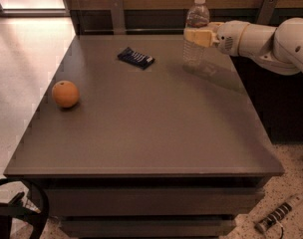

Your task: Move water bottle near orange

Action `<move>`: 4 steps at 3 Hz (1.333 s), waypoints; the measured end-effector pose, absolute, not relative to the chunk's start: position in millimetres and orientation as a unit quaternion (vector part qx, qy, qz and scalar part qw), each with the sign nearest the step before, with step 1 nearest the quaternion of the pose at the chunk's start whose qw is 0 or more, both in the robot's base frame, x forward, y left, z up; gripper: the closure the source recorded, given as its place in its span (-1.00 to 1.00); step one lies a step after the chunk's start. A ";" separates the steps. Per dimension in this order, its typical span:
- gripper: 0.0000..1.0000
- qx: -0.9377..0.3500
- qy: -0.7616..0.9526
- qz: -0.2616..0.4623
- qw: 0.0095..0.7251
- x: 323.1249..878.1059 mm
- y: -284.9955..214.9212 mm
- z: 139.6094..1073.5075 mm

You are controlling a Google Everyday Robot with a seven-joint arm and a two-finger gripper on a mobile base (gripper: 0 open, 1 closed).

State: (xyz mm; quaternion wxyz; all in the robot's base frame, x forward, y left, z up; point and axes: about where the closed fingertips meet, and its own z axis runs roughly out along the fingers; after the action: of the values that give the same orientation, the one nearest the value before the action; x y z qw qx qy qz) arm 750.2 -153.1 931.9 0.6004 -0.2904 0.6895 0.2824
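Observation:
The water bottle (196, 21) is clear with a white cap and stands upright at the far right of the table. My gripper (197, 37) reaches in from the right on a white arm. Its yellowish fingers (194, 36) are closed around the bottle's middle. The bottle's base is at or just above the tabletop. The orange (65, 93) sits near the table's left edge, far from the bottle.
A dark-blue wrapped snack bar (135, 58) lies at the far middle of the grey table (151, 128). A wooden wall with metal brackets (117, 15) runs behind it. A power strip (276, 215) lies on the floor at lower right, and a black chair-like frame stands at lower left.

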 end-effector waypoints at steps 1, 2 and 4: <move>1.00 -0.299 0.689 0.279 0.599 732.6 -139.6 954.8; 1.00 -0.316 0.682 0.285 0.596 703.3 -107.4 970.0; 1.00 -0.356 0.668 0.312 0.575 649.1 -45.7 947.2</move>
State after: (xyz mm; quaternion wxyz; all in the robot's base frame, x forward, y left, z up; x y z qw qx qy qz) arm 649.1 -45.7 947.2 0.5749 -0.3556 0.6678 0.3116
